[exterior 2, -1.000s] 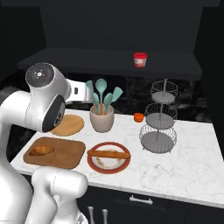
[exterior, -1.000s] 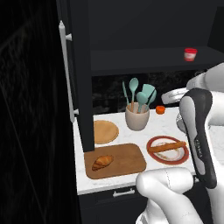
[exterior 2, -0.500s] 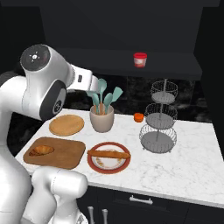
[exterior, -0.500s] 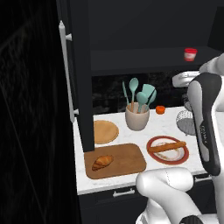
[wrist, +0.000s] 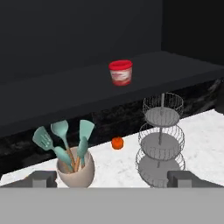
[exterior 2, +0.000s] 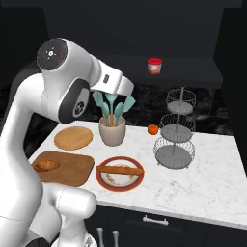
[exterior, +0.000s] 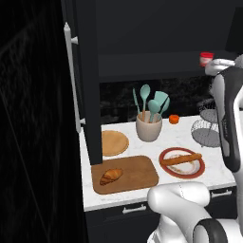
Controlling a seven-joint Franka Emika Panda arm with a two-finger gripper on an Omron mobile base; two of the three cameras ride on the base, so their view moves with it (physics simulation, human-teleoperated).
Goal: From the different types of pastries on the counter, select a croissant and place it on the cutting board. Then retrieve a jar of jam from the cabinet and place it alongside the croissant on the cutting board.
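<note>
The croissant (exterior: 111, 176) (exterior 2: 46, 165) lies on the left part of the wooden cutting board (exterior: 137, 173) (exterior 2: 72, 170). Beside the board, the long baguette stick (exterior: 181, 159) (exterior 2: 119, 170) rests on a red-rimmed plate. The jar of jam (exterior: 206, 59) (exterior 2: 154, 65) (wrist: 120, 72) stands upright on the dark cabinet shelf (wrist: 65, 94). My gripper (wrist: 113, 179) is open, its fingertips (wrist: 43, 178) wide apart with nothing between them. It hangs above the counter (exterior 2: 202, 178), facing the shelf, with the jar ahead and higher, well apart from it.
A crock of teal utensils (exterior 2: 112, 130) (wrist: 74, 164), a small orange round object (exterior 2: 153, 129) (wrist: 117, 143) and a three-tier wire stand (exterior 2: 176, 132) (wrist: 161, 140) stand below the shelf. A round tan plate (exterior: 114, 142) lies behind the board. The open cabinet door (exterior: 71, 80) stands at the left.
The arm has risen and the hand has lifted from counter height up toward the shelf. The croissant and the jar have not moved.
</note>
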